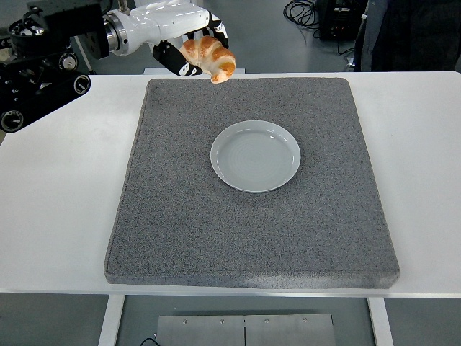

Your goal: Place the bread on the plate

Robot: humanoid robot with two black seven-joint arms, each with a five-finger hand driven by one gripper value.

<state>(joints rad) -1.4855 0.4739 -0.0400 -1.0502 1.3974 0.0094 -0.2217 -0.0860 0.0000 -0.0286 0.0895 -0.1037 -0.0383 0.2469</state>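
Observation:
A golden croissant (210, 58) hangs in the air above the far left corner of the grey mat, held in my left hand (194, 50), whose black fingers are curled around it. The white forearm reaches in from the upper left. A pale grey-blue plate (256, 155) lies empty on the mat, below and to the right of the croissant. My right arm is out of sight.
The grey mat (252, 238) covers most of the white table (57, 209). Dark cloth hangs at the top right, behind the table. Cables and a white post show on the floor beyond.

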